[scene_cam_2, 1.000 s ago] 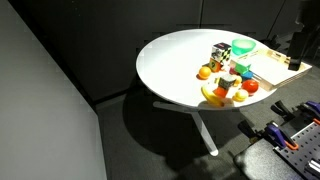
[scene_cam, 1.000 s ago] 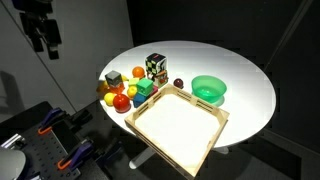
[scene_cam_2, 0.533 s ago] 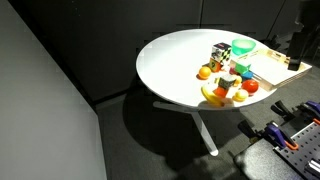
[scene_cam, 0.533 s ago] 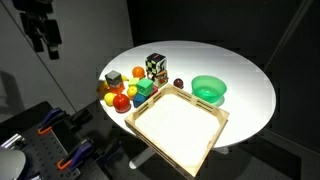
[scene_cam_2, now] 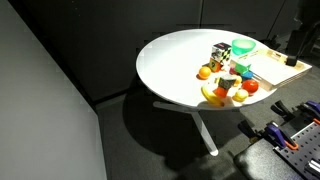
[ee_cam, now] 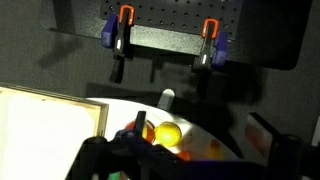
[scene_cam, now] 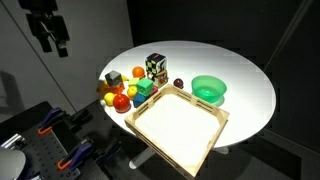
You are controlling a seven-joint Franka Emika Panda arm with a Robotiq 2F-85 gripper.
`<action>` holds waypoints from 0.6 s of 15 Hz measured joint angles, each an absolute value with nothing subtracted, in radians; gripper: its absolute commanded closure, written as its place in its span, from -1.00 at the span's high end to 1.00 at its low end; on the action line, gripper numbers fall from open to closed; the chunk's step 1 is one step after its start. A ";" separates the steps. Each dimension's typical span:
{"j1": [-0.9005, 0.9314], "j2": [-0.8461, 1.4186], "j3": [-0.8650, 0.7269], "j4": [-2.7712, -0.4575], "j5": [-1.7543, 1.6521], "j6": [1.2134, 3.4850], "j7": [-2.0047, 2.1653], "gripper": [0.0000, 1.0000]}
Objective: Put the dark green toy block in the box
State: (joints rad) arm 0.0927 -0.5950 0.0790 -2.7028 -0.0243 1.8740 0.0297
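one gripper (scene_cam: 48,32) hangs high, jaws spread wide, well apart from the dark green toy block (scene_cam: 133,92) beside the box (scene_cam: 178,125).

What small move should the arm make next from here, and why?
Probably bring the end effector down and across to above the dark green toy block. It hangs high, off to the side of the table, apparently open and empty, while the block lies beside the box, not in it.

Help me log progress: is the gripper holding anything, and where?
Nothing: the gripper hangs open, off the table; the dark green toy block lies on the table.
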 measured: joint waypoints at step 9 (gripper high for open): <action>0.070 -0.595 0.082 -2.705 -0.170 2.018 0.037 1.00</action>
